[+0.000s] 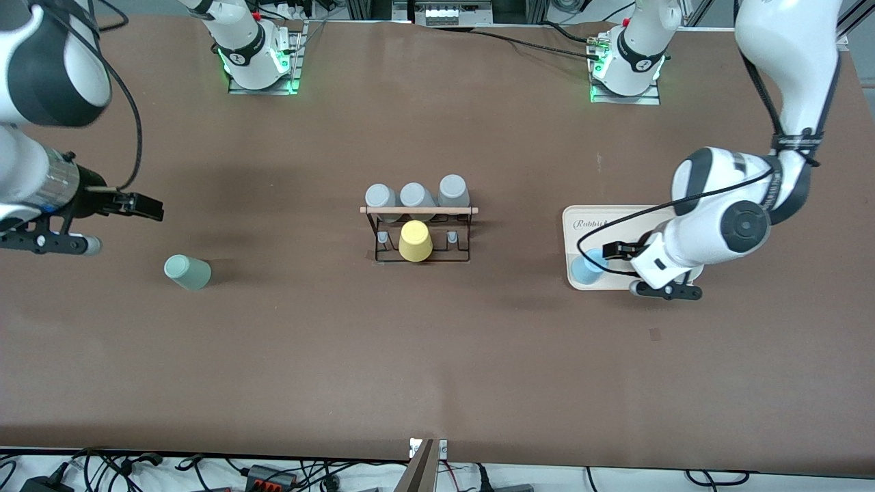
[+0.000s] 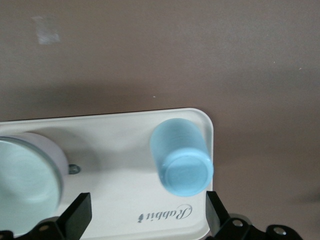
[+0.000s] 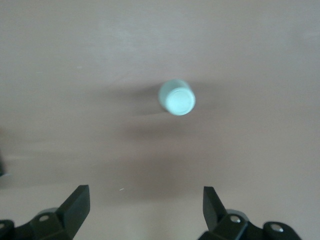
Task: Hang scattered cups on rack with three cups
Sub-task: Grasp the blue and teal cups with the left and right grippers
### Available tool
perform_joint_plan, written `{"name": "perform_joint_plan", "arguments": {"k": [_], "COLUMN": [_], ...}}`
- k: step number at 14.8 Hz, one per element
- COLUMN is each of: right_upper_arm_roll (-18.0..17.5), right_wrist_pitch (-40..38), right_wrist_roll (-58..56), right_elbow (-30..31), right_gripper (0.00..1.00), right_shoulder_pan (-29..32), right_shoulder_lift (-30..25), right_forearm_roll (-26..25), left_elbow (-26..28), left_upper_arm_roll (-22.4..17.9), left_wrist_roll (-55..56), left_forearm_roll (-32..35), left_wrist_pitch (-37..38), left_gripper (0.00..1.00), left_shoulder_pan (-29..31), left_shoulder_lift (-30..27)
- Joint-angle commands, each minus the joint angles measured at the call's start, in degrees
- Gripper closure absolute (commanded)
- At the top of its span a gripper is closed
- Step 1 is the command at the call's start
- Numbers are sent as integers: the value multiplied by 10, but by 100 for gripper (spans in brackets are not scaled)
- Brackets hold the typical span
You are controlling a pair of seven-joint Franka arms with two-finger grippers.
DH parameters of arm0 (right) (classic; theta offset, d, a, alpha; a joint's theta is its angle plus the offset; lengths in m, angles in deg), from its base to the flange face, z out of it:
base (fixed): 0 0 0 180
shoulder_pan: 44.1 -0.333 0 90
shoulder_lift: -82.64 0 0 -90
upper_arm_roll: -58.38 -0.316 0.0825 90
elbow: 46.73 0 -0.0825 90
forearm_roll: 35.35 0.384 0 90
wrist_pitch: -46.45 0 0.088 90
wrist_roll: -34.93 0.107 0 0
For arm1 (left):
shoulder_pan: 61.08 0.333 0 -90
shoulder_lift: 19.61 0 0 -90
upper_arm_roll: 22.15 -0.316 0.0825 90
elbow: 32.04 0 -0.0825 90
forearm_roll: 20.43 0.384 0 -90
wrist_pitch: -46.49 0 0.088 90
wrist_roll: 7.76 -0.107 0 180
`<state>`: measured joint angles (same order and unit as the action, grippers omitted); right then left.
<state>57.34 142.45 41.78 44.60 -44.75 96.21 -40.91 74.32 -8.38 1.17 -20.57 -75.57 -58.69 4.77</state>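
So: mint-green cup (image 1: 187,271) sits upside down on bare table, lower left of the front frame, nothing touching it. Light blue cup (image 1: 588,267) is upside down on the corner of the cream tray (image 1: 581,222), centre right. The rack (image 1: 418,232) at frame centre carries three grey cups (image 1: 415,196) on top and a yellow cup (image 1: 415,240) on the lower row, so I'd guess the free pegs either side of it are the targets. Left gripper (image 2: 147,215) hangs over the blue cup, jaws wide apart, likely lining up a grasp. Right gripper (image 3: 145,210) is over the table by the mint cup, also spread wide and empty.
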Motion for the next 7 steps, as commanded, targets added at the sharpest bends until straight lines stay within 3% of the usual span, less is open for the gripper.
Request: {"name": "perform_joint_plan", "arguments": {"k": [1,4,7], "right_upper_arm_roll": [-2,-2,-2], "right_wrist_pitch": [62,161,212], "right_wrist_roll": [-10,-53,-80], "right_elbow": [36,82,85], "right_gripper": [0,0,0], "right_shoulder_pan": [9,30,52], "right_shoulder_lift": [28,67,112], "right_forearm_roll": [-21,-33,-38], "left_elbow": [21,22,23], "left_upper_arm_roll": [-1,-1,-1], "left_wrist_roll": [28,36,39], "left_forearm_roll": [24,40,41], "left_wrist_pitch": [-34,-44,-65], "left_gripper": [0,0,0], "left_shoulder_pan": [-20,-20,-20], "left_shoulder_lift": [2,13,26]}}
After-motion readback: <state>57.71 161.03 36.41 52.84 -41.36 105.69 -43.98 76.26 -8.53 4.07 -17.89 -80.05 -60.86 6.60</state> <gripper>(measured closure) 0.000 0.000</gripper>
